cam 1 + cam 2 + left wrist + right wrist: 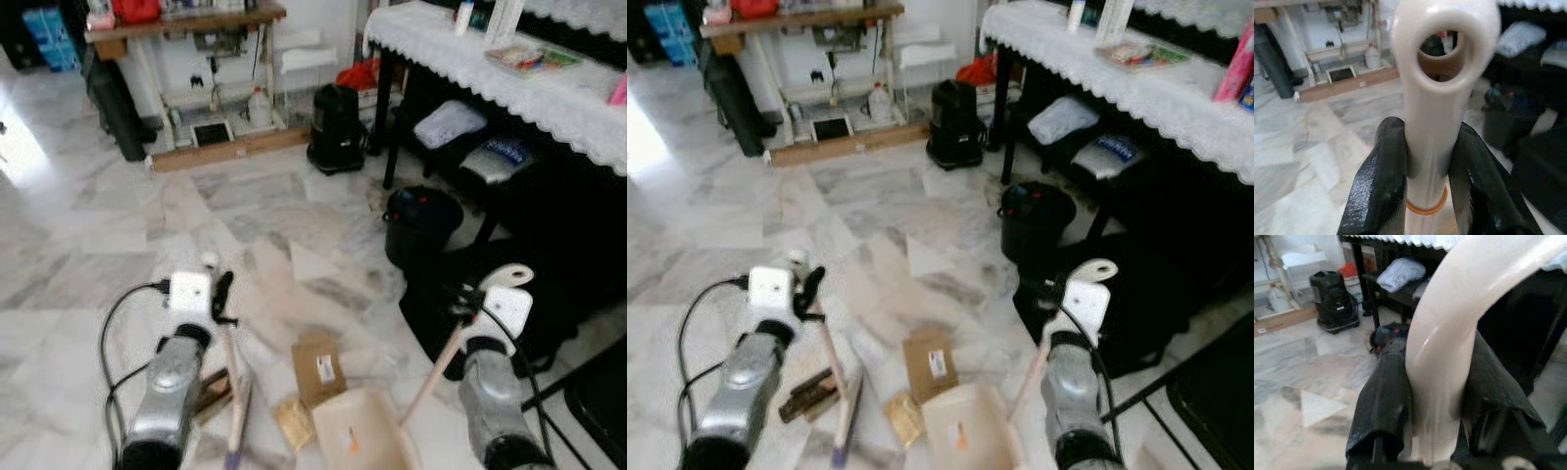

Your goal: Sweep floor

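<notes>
Daylight floods in from the far left, bleaching a glaring patch on the marble floor (20, 147). The room is otherwise evenly bright, with deep shadow under the lace-covered table (509, 78) at far right. Both eye views are slightly soft. In the wrist views the near cream handles are fairly sharp.

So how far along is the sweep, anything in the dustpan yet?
Tools are picked up: the left gripper is shut on the broom handle and the right gripper on the dustpan handle. The dustpan sits on the floor with only a small orange bit inside. Left to collect: the cardboard piece, the tan wrapper and the brown scrap beside the broom.
</notes>
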Robot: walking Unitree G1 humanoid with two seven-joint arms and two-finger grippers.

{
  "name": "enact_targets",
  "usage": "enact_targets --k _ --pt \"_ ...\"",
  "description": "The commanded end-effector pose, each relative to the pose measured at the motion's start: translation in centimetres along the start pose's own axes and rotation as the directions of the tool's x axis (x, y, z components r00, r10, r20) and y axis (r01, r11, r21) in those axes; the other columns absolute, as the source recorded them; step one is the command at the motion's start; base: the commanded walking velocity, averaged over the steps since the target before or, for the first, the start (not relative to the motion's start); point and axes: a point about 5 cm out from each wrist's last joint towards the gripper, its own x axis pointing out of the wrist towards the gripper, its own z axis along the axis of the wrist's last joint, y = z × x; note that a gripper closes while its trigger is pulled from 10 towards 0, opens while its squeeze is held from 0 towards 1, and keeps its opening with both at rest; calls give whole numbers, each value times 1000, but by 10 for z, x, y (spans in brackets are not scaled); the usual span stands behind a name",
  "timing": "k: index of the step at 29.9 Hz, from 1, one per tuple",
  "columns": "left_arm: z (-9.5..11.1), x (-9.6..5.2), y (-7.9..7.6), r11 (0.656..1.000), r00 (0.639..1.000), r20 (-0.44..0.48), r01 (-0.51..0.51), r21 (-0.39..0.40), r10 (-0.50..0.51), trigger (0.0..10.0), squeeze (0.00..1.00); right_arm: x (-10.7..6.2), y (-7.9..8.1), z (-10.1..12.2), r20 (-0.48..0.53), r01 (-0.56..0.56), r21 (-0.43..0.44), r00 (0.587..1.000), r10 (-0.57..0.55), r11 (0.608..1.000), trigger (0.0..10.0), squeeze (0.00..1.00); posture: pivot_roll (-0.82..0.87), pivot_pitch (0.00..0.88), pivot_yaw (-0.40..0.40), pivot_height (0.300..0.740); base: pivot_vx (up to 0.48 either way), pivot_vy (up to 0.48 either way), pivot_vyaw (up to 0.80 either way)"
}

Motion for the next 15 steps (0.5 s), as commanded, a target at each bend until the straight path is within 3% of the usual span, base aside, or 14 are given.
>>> enact_targets --k 1,7,15 --pt "6 -1 9 1000 999 36 -31 3 30 10000 0 5 16 14 59 -44 5 997 43 999 10000 0 -13 0 -6 740 375 0 500" --pt "6 -1 8 1000 999 40 -31 1 31 10000 0 5 13 13 54 -31 18 998 30 999 10000 0 -13 0 -6 740 353 0 83" --pt "6 -1 8 1000 999 43 -27 -7 28 10000 0 5 12 12 51 -25 13 998 24 1000 10000 0 -13 0 -6 740 0 0 0"
